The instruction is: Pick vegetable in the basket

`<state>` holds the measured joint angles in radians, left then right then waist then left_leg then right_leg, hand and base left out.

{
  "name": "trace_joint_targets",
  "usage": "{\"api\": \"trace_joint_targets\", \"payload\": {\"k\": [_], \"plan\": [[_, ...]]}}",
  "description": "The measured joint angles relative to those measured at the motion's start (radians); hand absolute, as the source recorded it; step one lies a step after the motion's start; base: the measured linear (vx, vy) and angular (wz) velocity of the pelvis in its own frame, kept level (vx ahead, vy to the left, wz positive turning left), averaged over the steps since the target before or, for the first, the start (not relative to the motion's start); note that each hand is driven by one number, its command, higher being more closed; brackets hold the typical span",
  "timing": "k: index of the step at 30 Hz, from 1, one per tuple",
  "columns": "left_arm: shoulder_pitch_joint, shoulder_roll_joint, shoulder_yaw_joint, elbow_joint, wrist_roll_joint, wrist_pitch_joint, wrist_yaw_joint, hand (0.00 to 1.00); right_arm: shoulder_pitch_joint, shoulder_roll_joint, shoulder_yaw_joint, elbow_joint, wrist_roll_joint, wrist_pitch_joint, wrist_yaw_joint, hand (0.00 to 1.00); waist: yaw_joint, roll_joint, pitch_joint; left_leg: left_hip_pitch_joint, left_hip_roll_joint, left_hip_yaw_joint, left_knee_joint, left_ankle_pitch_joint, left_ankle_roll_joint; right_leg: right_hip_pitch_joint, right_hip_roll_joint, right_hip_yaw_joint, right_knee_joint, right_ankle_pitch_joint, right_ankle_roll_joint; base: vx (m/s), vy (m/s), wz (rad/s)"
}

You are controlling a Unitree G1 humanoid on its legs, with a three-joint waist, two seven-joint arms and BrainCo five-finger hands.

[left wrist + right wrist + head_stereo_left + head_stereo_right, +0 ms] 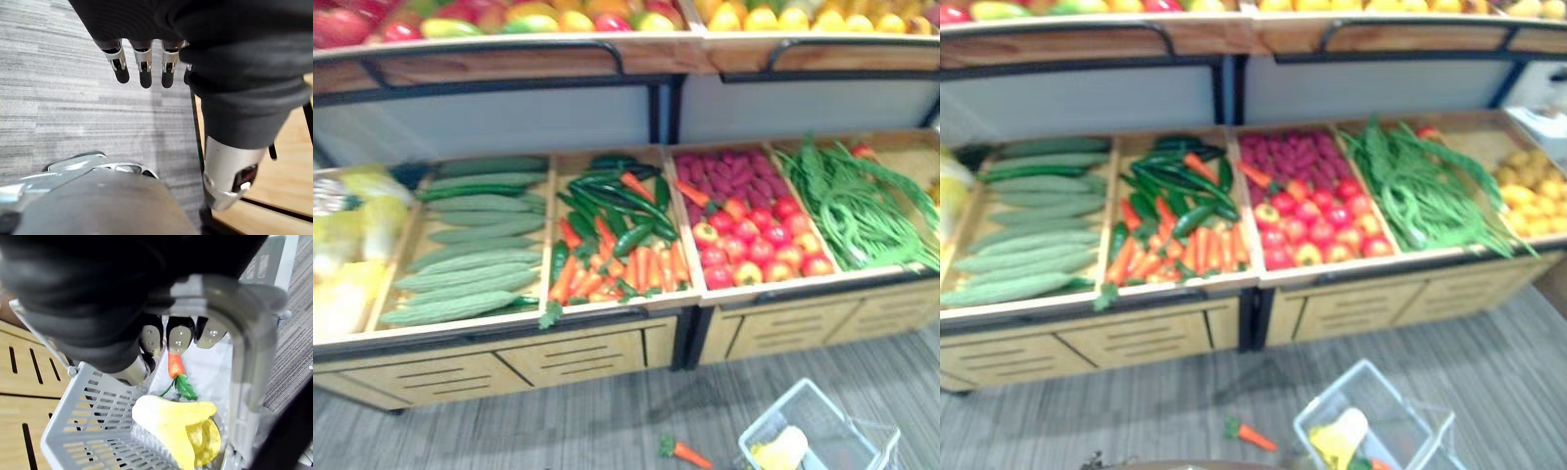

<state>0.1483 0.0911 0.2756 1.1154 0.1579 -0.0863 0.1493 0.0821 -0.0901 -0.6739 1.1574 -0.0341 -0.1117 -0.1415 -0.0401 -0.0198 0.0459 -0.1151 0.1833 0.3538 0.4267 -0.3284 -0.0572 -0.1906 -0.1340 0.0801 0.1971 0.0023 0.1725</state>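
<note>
Closest to you is your right hand (178, 339), fingers curled at the grey handle (239, 352) of the basket (88, 399). The grip looks closed round that handle, though the view is too cramped to be sure. Inside the basket you have a pale yellow vegetable (171, 423) and, touching it on the far side, a carrot (176, 364) with its green top. A second carrot (688, 454) lies on the floor (509, 431) just beside the basket, on your left of it. Beyond the basket stands the counter (578, 360), its bins holding cucumbers (475, 255), a mix of carrots and green peppers (617, 245), red fruit (754, 245) and green beans (862, 211). Your left hand (142, 58) hangs over the floor, fingers straight and relaxed, holding nothing.
</note>
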Motion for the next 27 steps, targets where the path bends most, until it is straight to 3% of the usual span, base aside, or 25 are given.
{"api": "trace_joint_targets", "payload": {"k": [2, 3, 4, 5, 6, 9, 11, 12, 14, 15, 16, 17, 18, 19, 20, 22, 24, 25, 26, 27], "plan": [[-0.022, 0.003, -0.022, 0.0, 0.001, 0.0, 0.003, 0.0, -0.007, 0.016, 0.038, -0.031, 0.016, -0.006, -0.001, 1.0, -0.003, 0.012, 0.038, 0.003, 0.034, 0.089, -0.01, -0.004, 0.012, -0.041, 0.042, 0.03, -0.052, 0.163, -0.012, -0.25, 0.201, -1.49], [-0.025, 0.005, -0.043, -0.004, 0.004, -0.001, 0.004, 0.0, -0.015, 0.031, 0.074, -0.051, 0.041, -0.006, -0.001, 1.0, 0.0, 0.031, 0.064, 0.015, 0.063, 0.186, -0.036, 0.017, 0.045, -0.071, 0.048, -0.04, -0.035, 0.214, -0.032, -0.24, 0.213, -1.31], [-0.031, 0.012, -0.047, -0.006, 0.004, -0.001, 0.004, 0.0, -0.019, 0.033, 0.082, -0.051, 0.046, -0.006, -0.001, 1.0, -0.006, 0.025, 0.075, 0.024, 0.06, 0.213, -0.052, 0.028, 0.052, -0.094, 0.033, -0.107, 0.056, 0.163, -0.074, -0.24, 0.232, -1.29], [-0.034, 0.017, -0.052, -0.013, 0.007, -0.001, 0.004, 0.0, -0.021, 0.031, 0.085, -0.049, 0.056, -0.002, -0.003, 1.0, -0.01, 0.016, 0.088, 0.057, 0.051, 0.251, -0.089, 0.046, 0.058, -0.107, -0.003, -0.22, 0.196, 0.082, -0.139, -0.16, 0.169, -0.99], [-0.032, 0.02, -0.06, -0.018, 0.012, 0.0, 0.003, 0.0, -0.014, 0.029, 0.086, -0.044, 0.077, -0.001, -0.009, 1.0, -0.009, 0.017, 0.095, 0.095, 0.048, 0.309, -0.13, 0.068, 0.062, -0.087, -0.043, -0.337, 0.323, 0.006, -0.177, -0.17, 0.182, -1.21], [-0.023, 0.032, -0.073, -0.024, 0.01, 0.0, 0.002, 0.0, -0.009, 0.028, 0.092, -0.039, 0.084, -0.002, -0.027, 1.0, -0.009, 0.012, 0.095, 0.135, 0.045, 0.439, -0.179, 0.101, 0.07, 0.006, -0.118, -0.444, 0.472, -0.037, -0.177, -0.09, 0.044, -1.19], [-0.022, 0.033, -0.072, -0.023, 0.001, 0.001, 0.0, 0.0, -0.011, 0.017, 0.093, -0.04, 0.082, -0.003, -0.025, 1.0, -0.006, 0.004, 0.091, 0.136, 0.052, 0.521, -0.166, 0.105, 0.066, 0.05, -0.154, -0.469, 0.447, -0.05, -0.159, -0.06, -0.099, -1.41], [-0.026, 0.031, -0.065, -0.022, 0.0, 0.002, -0.002, 0.0, -0.014, 0.015, 0.093, -0.041, 0.081, -0.003, -0.021, 1.0, -0.002, -0.006, 0.089, 0.136, 0.067, 0.575, -0.138, 0.107, 0.065, 0.052, -0.14, -0.49, 0.381, -0.072, -0.144, -0.06, -0.173, -1.42], [-0.028, 0.006, -0.049, -0.022, -0.001, 0.001, -0.003, 0.0, -0.011, 0.001, 0.09, -0.032, 0.08, -0.001, -0.018, 1.0, 0.008, 0.025, 0.073, 0.131, 0.093, 0.629, -0.147, 0.135, 0.051, 0.076, -0.055, -0.468, 0.186, -0.07, -0.141, -0.08, -0.234, -1.61], [-0.029, -0.003, -0.047, -0.02, -0.006, 0.0, -0.001, 0.0, -0.012, 0.004, 0.093, -0.017, 0.08, -0.002, -0.016, 1.0, 0.012, 0.032, 0.061, 0.116, 0.12, 0.64, -0.139, 0.141, 0.048, 0.08, -0.043, -0.458, 0.123, -0.097, -0.125, -0.1, -0.368, -1.57], [-0.037, 0.013, -0.04, -0.023, -0.029, 0.0, 0.0, 0.0, -0.025, 0.014, 0.096, -0.005, 0.081, -0.002, -0.014, 1.0, 0.014, -0.004, 0.057, 0.103, 0.123, 0.691, -0.089, 0.139, 0.047, 0.048, -0.074, -0.477, 0.119, -0.161, -0.111, -0.06, -0.276, -1.17], [-0.048, 0.025, -0.036, -0.021, -0.035, 0.003, 0.003, 0.0, -0.033, 0.018, 0.101, 0.003, 0.081, 0.002, -0.015, 1.0, 0.013, -0.021, 0.061, 0.101, 0.128, 0.714, -0.058, 0.134, 0.041, 0.044, -0.074, -0.481, 0.097, -0.186, -0.09, -0.08, -0.42, -1.24], [-0.063, 0.022, -0.022, -0.019, -0.039, 0.004, 0.005, 0.0, -0.044, 0.009, 0.117, 0.018, 0.082, 0.007, -0.021, 1.0, 0.011, 0.004, 0.072, 0.099, 0.19, 0.734, -0.003, 0.119, 0.019, 0.051, -0.018, -0.459, 0.054, -0.171, -0.096, -0.02, -0.257, -0.87], [-0.065, 0.016, -0.017, -0.019, -0.041, 0.003, 0.005, 0.0, -0.039, 0.007, 0.123, 0.022, 0.082, 0.009, -0.023, 1.0, 0.01, 0.016, 0.07, 0.1, 0.218, 0.734, 0.015, 0.119, 0.019, 0.063, 0.011, -0.449, 0.026, -0.159, -0.109, -0.02, -0.348, -0.99], [-0.065, 0.0, -0.012, -0.021, -0.041, 0.001, 0.009, 0.0, -0.028, 0.009, 0.125, 0.032, 0.085, 0.012, -0.024, 1.0, -0.009, 0.026, 0.071, 0.128, 0.271, 0.729, 0.062, 0.126, 0.018, 0.108, 0.06, -0.429, -0.022, -0.142, -0.13, 0.02, -0.228, -0.68], [-0.065, -0.007, 0.002, -0.02, -0.058, 0.001, 0.017, 0.0, -0.008, 0.012, 0.132, 0.038, 0.095, 0.012, -0.024, 1.0, -0.018, 0.03, 0.071, 0.174, 0.319, 0.726, 0.111, 0.147, 0.006, 0.146, 0.095, -0.394, -0.039, -0.139, -0.135, -0.01, -0.199, -0.86], [-0.065, -0.02, 0.022, -0.02, -0.069, 0.0, 0.024, 0.0, 0.006, 0.008, 0.143, 0.037, 0.095, 0.004, -0.024, 1.0, -0.017, 0.03, 0.069, 0.185, 0.347, 0.598, 0.197, 0.215, 0.012, 0.162, 0.12, -0.294, -0.04, -0.137, -0.14, -0.01, -0.143, -1.35], [-0.065, -0.03, 0.05, -0.023, -0.075, -0.006, 0.025, 0.0, 0.006, 0.006, 0.162, 0.036, 0.095, -0.002, -0.023, 1.0, -0.008, 0.012, 0.078, 0.133, 0.325, 0.423, 0.257, 0.249, 0.027, 0.162, 0.119, -0.213, -0.039, -0.129, -0.154, 0.02, -0.068, -1.35], [-0.065, -0.033, 0.052, -0.024, -0.077, -0.012, 0.03, 0.0, 0.0, -0.002, 0.167, 0.036, 0.094, -0.003, -0.022, 1.0, -0.004, 0.012, 0.078, 0.11, 0.271, 0.3, 0.249, 0.214, 0.005, 0.16, 0.111, -0.175, -0.037, -0.125, -0.155, 0.01, 0.022, -1.79], [-0.064, -0.041, 0.046, -0.024, -0.077, -0.018, 0.037, 0.0, -0.005, -0.018, 0.173, 0.035, 0.092, -0.005, -0.021, 1.0, 0.0, 0.015, 0.078, 0.096, 0.152, 0.09, 0.198, 0.152, -0.02, 0.159, 0.098, -0.105, -0.041, -0.113, -0.152, 0.0, 0.098, -1.85]]}}
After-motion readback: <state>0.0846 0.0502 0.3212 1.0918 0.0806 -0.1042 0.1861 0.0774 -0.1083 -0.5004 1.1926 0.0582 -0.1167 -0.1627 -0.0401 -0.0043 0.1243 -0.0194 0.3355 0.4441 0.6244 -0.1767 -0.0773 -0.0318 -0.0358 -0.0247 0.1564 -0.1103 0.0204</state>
